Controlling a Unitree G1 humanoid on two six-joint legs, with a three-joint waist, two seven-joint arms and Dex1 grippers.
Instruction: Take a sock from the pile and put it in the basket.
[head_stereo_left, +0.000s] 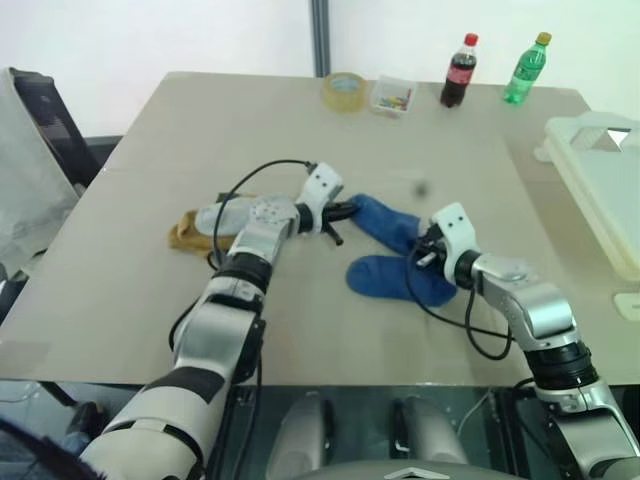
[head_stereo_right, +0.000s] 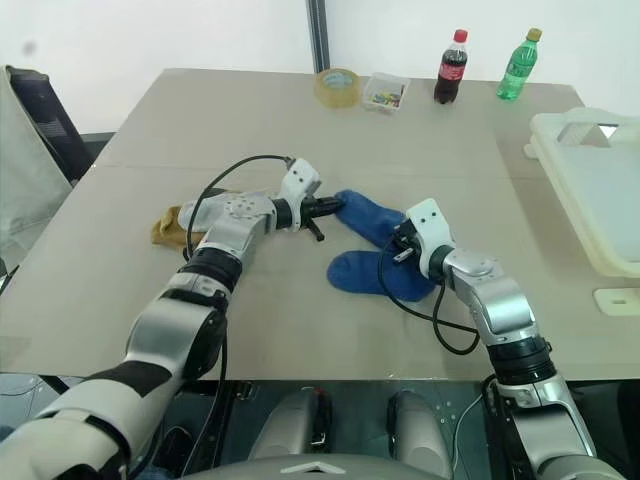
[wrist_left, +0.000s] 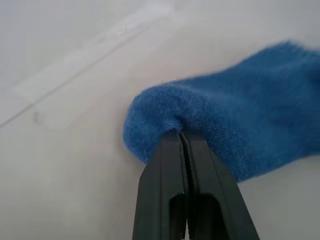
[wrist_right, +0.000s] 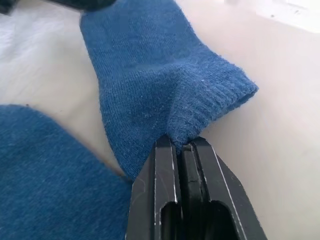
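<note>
Nearest, a second blue sock (head_stereo_left: 395, 278) lies flat on the beige table (head_stereo_left: 150, 300). The right gripper (wrist_right: 182, 147) is clenched on the cuff of the royal-blue sock (head_stereo_left: 385, 222); the left gripper (wrist_left: 181, 134) is clenched on its toe. The sock's long axis runs from ten o'clock to four o'clock. At nine o'clock lies the pile (head_stereo_left: 200, 228), at two o'clock the white basket (head_stereo_left: 600, 180). Farthest: tape roll (head_stereo_left: 345, 91), clear box (head_stereo_left: 392, 97), cola bottle (head_stereo_left: 459, 71), green bottle (head_stereo_left: 526, 69), white wall (head_stereo_left: 150, 30).
</note>
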